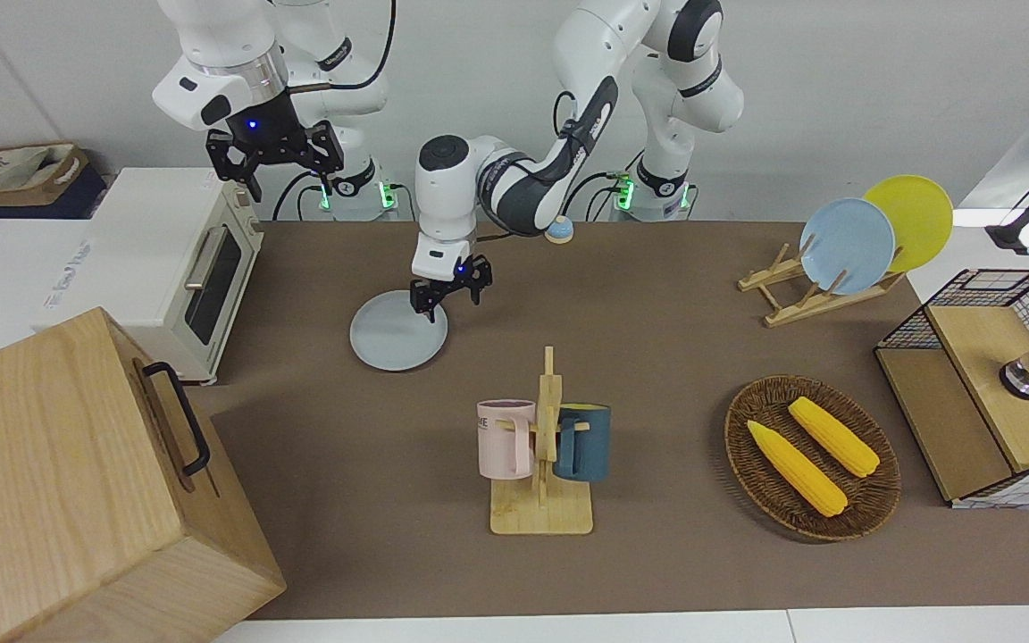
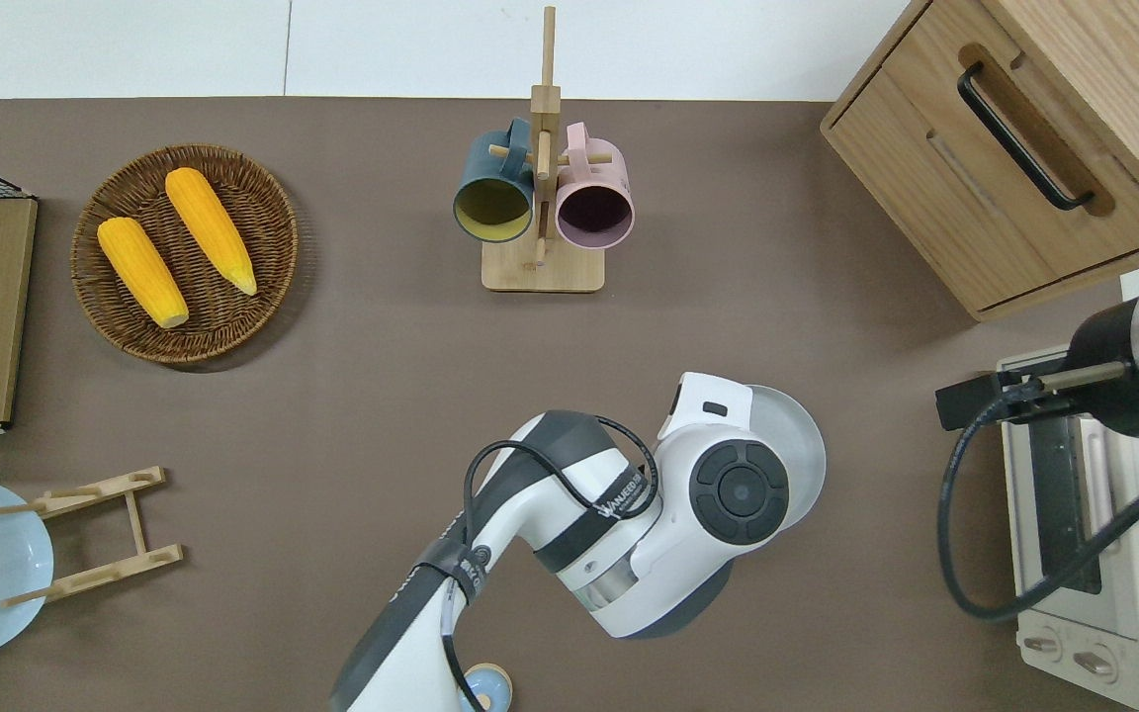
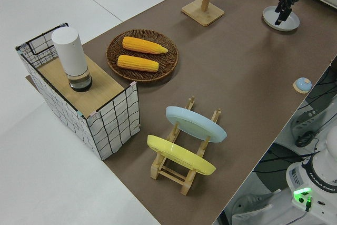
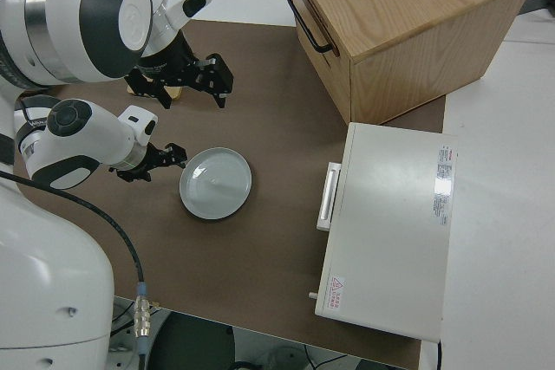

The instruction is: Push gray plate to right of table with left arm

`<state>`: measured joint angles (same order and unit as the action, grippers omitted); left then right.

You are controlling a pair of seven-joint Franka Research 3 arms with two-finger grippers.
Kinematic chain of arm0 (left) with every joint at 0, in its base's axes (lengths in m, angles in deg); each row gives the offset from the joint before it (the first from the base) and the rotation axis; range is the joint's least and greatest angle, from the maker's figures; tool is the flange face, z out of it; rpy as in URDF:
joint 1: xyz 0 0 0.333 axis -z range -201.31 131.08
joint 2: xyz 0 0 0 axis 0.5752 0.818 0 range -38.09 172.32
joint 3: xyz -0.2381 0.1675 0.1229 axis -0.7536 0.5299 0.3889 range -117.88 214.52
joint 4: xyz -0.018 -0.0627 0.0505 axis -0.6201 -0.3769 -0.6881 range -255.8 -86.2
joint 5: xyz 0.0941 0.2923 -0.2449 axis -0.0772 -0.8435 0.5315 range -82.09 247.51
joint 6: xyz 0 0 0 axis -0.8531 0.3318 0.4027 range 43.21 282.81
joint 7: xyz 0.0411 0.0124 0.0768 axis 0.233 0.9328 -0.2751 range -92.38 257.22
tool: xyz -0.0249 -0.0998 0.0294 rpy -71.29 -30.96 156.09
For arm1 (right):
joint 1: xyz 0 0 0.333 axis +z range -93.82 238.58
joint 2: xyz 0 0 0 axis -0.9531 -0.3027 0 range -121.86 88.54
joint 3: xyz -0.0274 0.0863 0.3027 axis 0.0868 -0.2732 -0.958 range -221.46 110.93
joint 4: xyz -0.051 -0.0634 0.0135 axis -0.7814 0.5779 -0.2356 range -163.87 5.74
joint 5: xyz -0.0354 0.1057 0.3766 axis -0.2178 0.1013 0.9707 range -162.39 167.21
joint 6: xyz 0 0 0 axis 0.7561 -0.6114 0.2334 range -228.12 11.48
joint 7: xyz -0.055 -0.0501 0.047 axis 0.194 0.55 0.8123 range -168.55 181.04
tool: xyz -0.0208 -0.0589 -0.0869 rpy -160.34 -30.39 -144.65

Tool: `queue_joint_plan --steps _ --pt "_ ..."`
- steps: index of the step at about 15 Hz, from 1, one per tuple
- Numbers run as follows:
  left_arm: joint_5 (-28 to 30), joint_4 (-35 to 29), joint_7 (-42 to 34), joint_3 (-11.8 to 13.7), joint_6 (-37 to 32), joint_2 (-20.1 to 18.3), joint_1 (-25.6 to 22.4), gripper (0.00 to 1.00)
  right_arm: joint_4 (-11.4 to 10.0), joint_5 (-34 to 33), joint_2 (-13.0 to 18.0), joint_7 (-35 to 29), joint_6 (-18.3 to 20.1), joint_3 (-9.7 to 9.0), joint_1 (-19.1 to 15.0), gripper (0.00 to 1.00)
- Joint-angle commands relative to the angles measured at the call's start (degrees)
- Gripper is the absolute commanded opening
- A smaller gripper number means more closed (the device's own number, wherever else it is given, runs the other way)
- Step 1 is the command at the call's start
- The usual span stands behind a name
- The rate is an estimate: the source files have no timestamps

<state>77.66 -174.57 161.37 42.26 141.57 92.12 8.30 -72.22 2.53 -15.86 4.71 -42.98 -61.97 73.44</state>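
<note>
The gray plate [image 1: 397, 332] lies flat on the brown table [image 1: 657, 339], toward the right arm's end and close to the toaster oven; it also shows in the overhead view [image 2: 795, 453] and the right side view [image 4: 215, 182]. My left gripper [image 1: 452, 296] hangs open and empty, a little above the table. It is at the plate's rim on the side toward the left arm's end and holds nothing [image 4: 159, 162]. In the overhead view the left arm's wrist [image 2: 738, 485] hides the gripper and part of the plate. The right arm is parked, its gripper [image 1: 275, 168] open.
A white toaster oven [image 1: 184, 259] and a wooden cabinet [image 1: 77, 482] stand at the right arm's end. A mug rack [image 1: 541, 446] stands mid-table, farther from the robots. A corn basket [image 1: 811, 455], a plate rack [image 1: 845, 250] and a wire box [image 1: 997, 375] fill the other end.
</note>
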Motion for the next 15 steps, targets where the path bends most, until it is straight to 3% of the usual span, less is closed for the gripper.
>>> queue_joint_plan --steps 1,6,12,15 --pt "-0.22 -0.47 -6.41 0.09 -9.1 -5.75 -4.11 0.99 0.46 0.59 0.17 -0.14 0.83 -0.77 -1.15 0.983" --pt "1.02 2.69 -23.27 0.26 -24.21 -11.81 -13.24 0.99 0.46 0.59 0.17 -0.05 0.83 -0.77 -1.15 0.983" --pt "1.1 2.08 -44.11 1.58 -33.11 -20.08 -23.8 0.99 0.46 0.59 0.17 -0.05 0.83 -0.77 -1.15 0.983" --pt "1.98 1.99 -58.16 2.46 -36.01 -23.94 -32.13 0.99 0.46 0.59 0.17 -0.05 0.83 -0.77 -1.15 0.983"
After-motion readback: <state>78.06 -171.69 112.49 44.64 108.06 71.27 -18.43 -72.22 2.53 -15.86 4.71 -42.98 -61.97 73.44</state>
